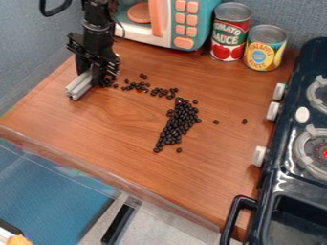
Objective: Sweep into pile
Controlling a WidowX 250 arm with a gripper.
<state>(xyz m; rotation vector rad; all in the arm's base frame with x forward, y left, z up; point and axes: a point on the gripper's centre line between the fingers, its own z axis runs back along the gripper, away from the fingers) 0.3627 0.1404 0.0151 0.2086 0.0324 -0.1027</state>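
The black gripper [92,72] hangs low over the upper left of the wooden counter, shut on a light grey ridged bar [80,86] whose lower end is at or near the surface. Black beans lie right beside it, partly hidden behind the gripper. A loose trail of beans [137,86] runs right from there to a denser, elongated heap of beans [179,122] near the counter's middle. Single beans lie apart, one below the heap [179,150] and two to its right.
A toy microwave [169,24] stands at the back, with a tomato sauce can [230,31] and a pineapple can [264,48] to its right. A dark toy stove [281,143] with knobs and a handle lines the right side. The counter's front edge [108,177] slants across the lower left.
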